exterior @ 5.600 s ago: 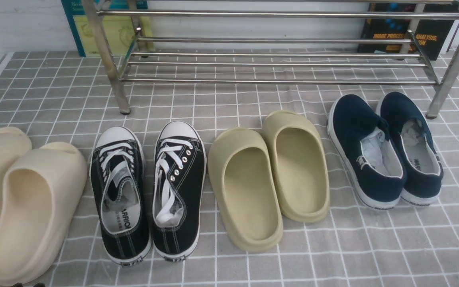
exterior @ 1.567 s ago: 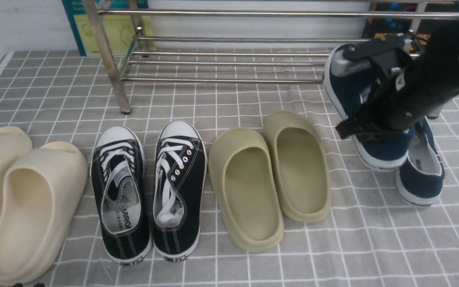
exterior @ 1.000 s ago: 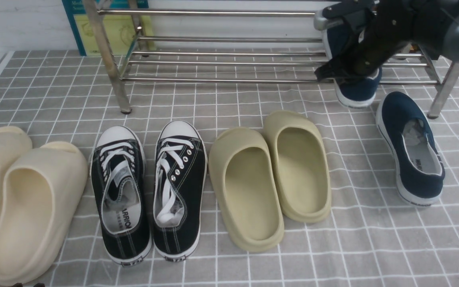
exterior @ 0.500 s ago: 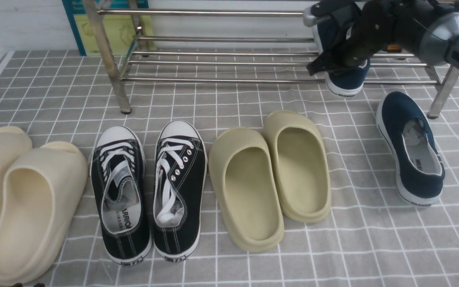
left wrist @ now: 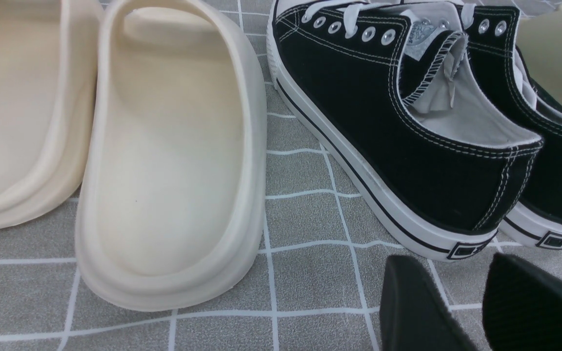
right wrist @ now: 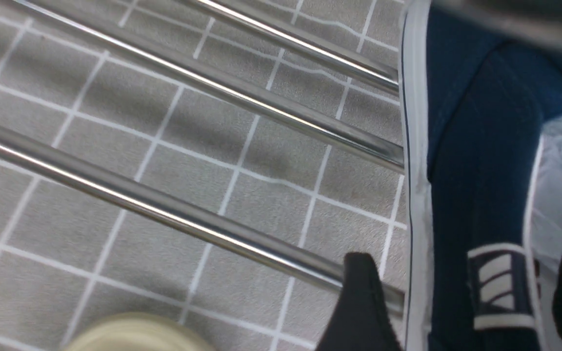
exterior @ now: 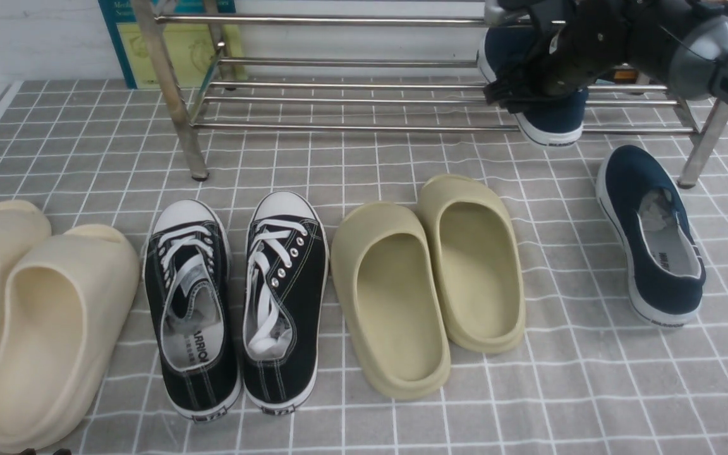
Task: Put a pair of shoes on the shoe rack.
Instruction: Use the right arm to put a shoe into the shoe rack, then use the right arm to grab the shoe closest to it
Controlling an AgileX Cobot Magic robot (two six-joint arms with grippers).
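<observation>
Our right tool [right wrist: 466,312] stands spread at the right end of the shoe rack [exterior: 351,127]. Its fingers [right wrist: 359,307] straddle the side wall of the first navy shoe [exterior: 552,120] without pinching it. That shoe rests across the bars of the lower tier, toe pointing to the back and heel hanging a little over the front bar. What the coming move turns on, we judge, is the second navy shoe [exterior: 651,234]. It lies on the table [exterior: 591,392], nearer to us than the tool and a little to its right, just before the rack's right leg. Its long axis runs roughly front to back, toe toward the rack and heel toward us. The right arm is plainly the nearer one, so we would back out of the rack, come down behind the heel and take the collar. Our left tool [left wrist: 471,312] is also spread and holds nothing. It sits low over the table beside the heels of the black sneakers [left wrist: 408,122], well apart from either navy shoe. Half a second ago the right tool was still clamped on the first shoe, carrying it slightly higher and tilted; some seconds back both navy shoes sat side by side on the table.
</observation>
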